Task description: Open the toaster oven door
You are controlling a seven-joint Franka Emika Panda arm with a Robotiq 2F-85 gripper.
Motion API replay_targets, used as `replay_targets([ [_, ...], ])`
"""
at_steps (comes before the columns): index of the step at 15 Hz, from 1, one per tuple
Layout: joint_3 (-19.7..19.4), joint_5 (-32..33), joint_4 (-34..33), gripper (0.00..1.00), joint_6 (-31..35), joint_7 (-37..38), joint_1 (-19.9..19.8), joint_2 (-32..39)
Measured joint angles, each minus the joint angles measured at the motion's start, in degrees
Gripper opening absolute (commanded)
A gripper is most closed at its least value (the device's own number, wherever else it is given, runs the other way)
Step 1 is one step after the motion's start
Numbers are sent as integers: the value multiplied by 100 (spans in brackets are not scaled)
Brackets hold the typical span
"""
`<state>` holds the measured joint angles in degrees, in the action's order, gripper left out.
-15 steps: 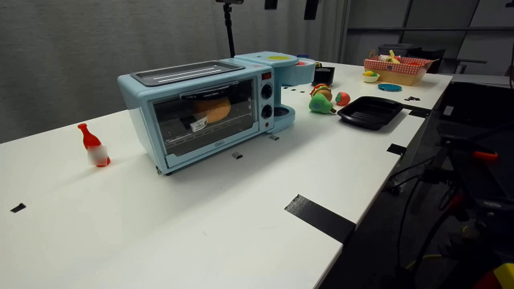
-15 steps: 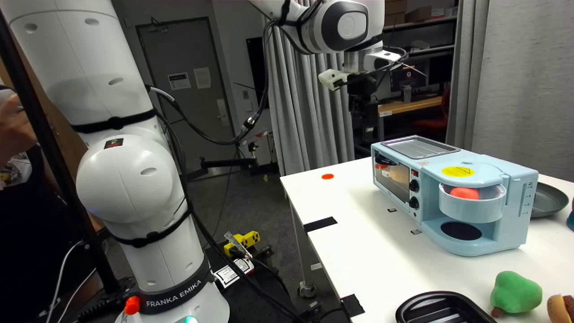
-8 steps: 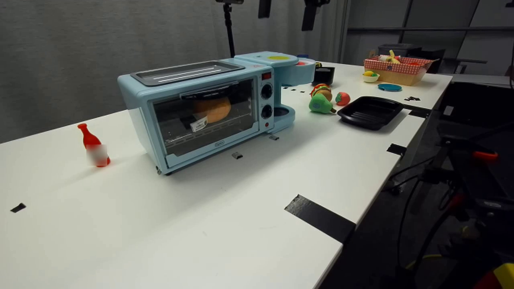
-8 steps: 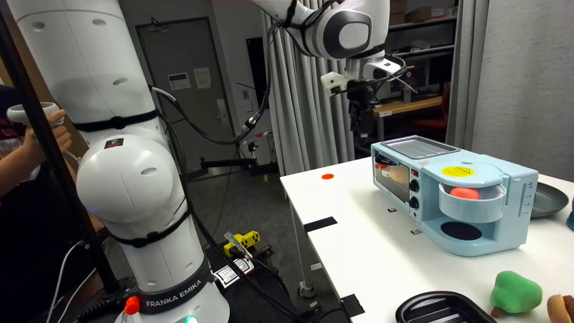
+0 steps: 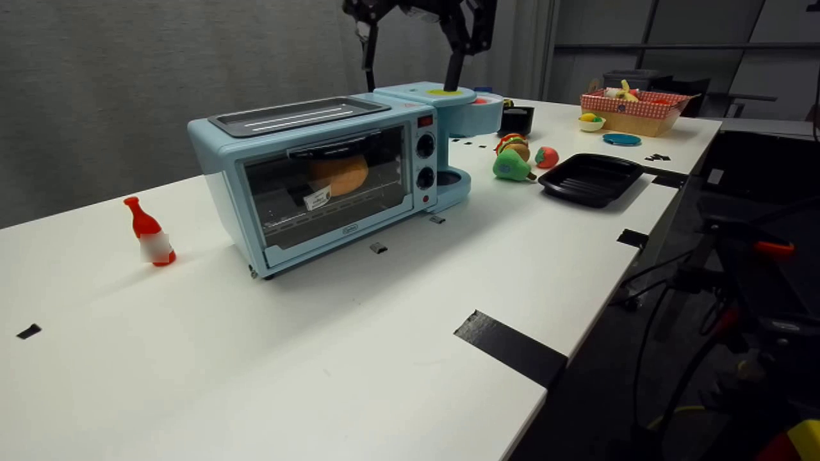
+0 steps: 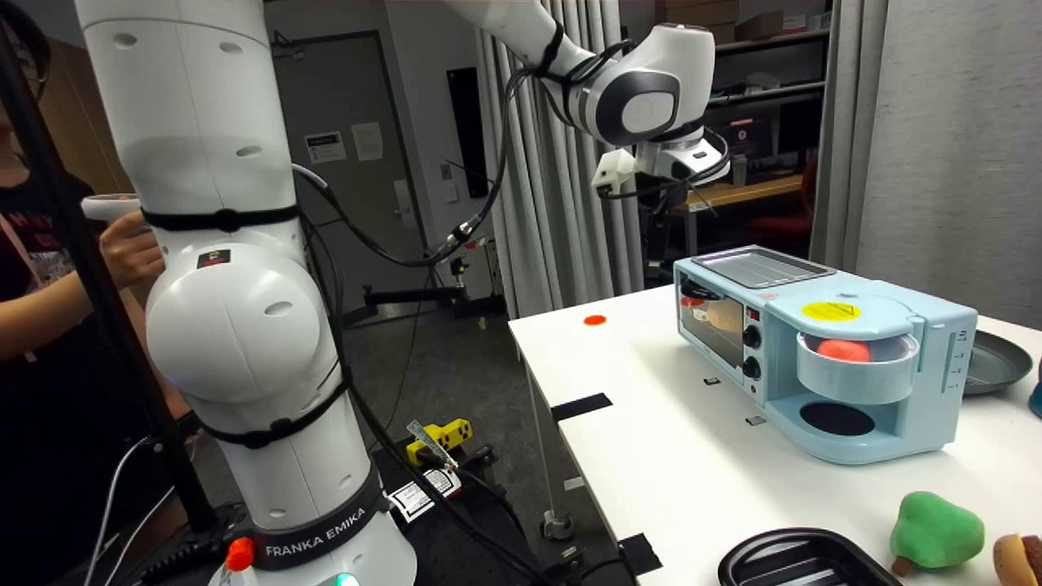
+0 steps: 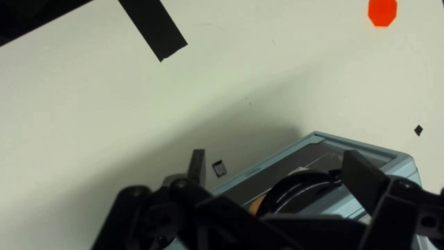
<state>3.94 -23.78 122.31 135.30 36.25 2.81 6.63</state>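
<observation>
Approach step, I'd say: toaster oven (image 5: 333,130) on the table (image 5: 384,333), door (image 5: 346,203) shut. Your gripper (image 7: 274,159) is spread wide, nothing held, above the handle (image 5: 334,147). Next: align, lower, hook it, pull.

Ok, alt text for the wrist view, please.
A light blue toaster oven, door closed, seen from above past an open gripper; the black handle appears between the fingers. Black tape and an orange-red patch mark the table.
</observation>
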Motion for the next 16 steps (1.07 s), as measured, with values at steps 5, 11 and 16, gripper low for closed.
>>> replay_targets([
  [5, 0, 138, -301, 100, 760, 1141, 234, 489],
  [11, -170, 967, -579, 100, 839, 2669, 407, 882],
  [16, -237, 1129, -597, 100, 833, 3282, 417, 999],
])
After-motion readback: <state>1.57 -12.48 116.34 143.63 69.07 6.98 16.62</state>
